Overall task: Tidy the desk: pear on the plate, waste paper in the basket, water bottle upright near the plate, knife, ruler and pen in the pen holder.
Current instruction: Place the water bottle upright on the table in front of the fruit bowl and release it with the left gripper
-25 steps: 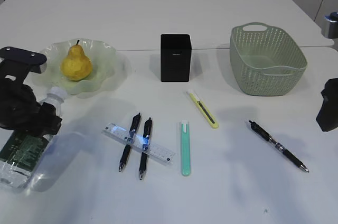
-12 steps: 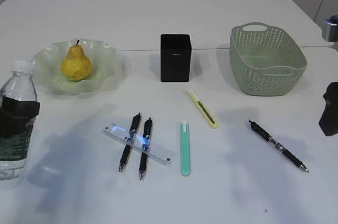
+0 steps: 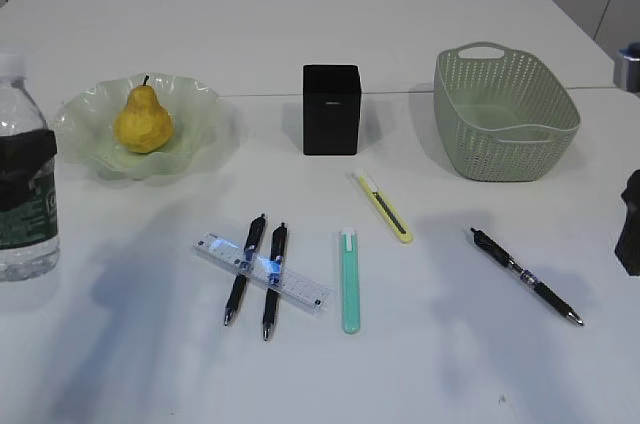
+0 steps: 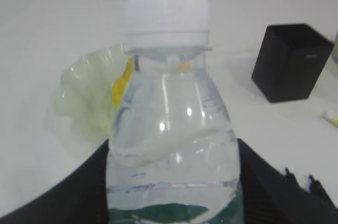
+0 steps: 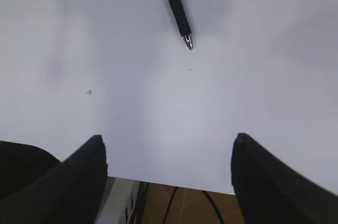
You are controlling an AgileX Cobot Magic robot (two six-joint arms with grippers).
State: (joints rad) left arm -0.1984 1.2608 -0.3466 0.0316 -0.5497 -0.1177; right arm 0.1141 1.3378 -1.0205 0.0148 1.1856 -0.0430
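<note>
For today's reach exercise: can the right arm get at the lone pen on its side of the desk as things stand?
Probably yes. The pen lies alone on bare desk, nothing beside or over it, and the right gripper hangs open just short of its tip.

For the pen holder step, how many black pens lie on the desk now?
3. Two pens lie side by side across the ruler; one pen lies alone at right, before the basket. None seems hidden.
</note>
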